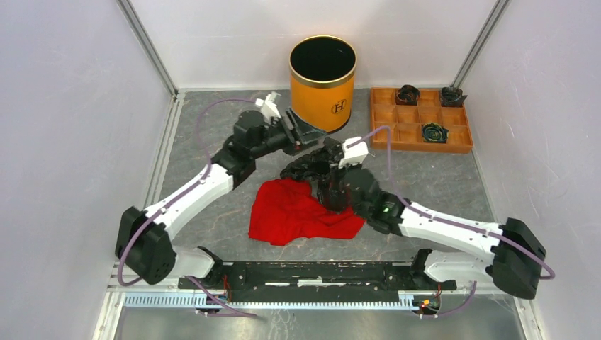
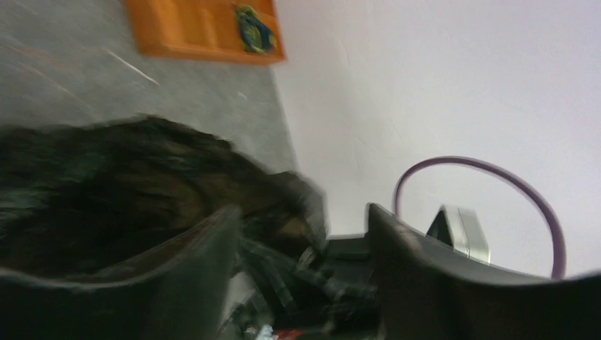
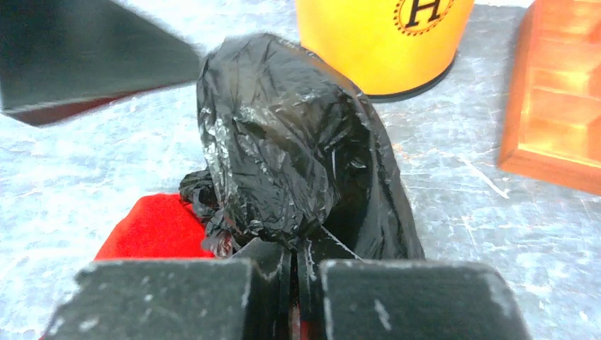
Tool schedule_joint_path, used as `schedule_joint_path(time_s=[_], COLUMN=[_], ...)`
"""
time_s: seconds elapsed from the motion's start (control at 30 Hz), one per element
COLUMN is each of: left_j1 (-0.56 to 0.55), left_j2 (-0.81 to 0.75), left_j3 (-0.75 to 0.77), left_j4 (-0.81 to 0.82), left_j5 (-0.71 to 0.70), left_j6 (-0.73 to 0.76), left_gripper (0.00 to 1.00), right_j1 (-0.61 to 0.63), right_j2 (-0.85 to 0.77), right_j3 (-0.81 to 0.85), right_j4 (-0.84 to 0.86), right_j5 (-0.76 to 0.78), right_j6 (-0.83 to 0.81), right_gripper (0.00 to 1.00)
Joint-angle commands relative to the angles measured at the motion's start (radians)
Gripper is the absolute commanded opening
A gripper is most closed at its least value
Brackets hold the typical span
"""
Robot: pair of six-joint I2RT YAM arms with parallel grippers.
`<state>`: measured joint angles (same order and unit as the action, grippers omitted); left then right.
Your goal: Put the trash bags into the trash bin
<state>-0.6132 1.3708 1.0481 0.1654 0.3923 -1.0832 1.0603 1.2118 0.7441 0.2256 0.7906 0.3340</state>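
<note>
The black trash bag is held crumpled above the table between the red cloth and the trash bin, an orange-yellow cylinder with an "H" logo. My right gripper is shut on the bag's near edge; in the right wrist view the jaws pinch the plastic, and the bag bulges in front of the bin. My left gripper is open just in front of the bin, over the bag's far end. In the blurred left wrist view its fingers stand apart, with the bag beside the left one.
A red cloth lies under and in front of the bag, and shows in the right wrist view. An orange-brown compartment tray with three rolled dark bundles stands right of the bin. White walls enclose the table.
</note>
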Motion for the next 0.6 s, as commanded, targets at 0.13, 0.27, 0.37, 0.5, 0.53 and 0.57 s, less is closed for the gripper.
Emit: schedule_joint_path(time_s=[0.13, 0.27, 0.37, 0.5, 0.53, 0.57], left_j1=[0.200, 0.206, 0.205, 0.206, 0.205, 0.206], left_j2=[-0.254, -0.336, -0.403, -0.509, -0.534, -0.546], left_j3=[-0.042, -0.065, -0.081, -0.098, -0.100, -0.101], left_j4=[-0.395, -0.515, -0.573, -0.591, -0.593, -0.596], left_j5=[-0.177, -0.281, -0.356, -0.440, -0.454, -0.464], left_j6=[0.381, 0.469, 0.494, 0.518, 0.525, 0.529], left_gripper=[1.00, 1.00, 1.00, 1.00, 1.00, 1.00], right_j1=[-0.444, -0.447, -0.447, -0.477, -0.505, -0.539], right_j2=[-0.048, 0.002, 0.044, 0.026, -0.003, -0.032], right_j3=[0.032, 0.178, 0.227, 0.191, 0.165, 0.126], right_j4=[-0.025, 0.029, 0.300, 0.568, 0.517, 0.447], right_j5=[-1.134, -1.316, -1.505, -1.536, -1.505, -1.468], right_j6=[-0.020, 0.050, 0.289, 0.503, 0.478, 0.441], right_gripper=[0.00, 0.01, 0.01, 0.01, 0.00, 0.00])
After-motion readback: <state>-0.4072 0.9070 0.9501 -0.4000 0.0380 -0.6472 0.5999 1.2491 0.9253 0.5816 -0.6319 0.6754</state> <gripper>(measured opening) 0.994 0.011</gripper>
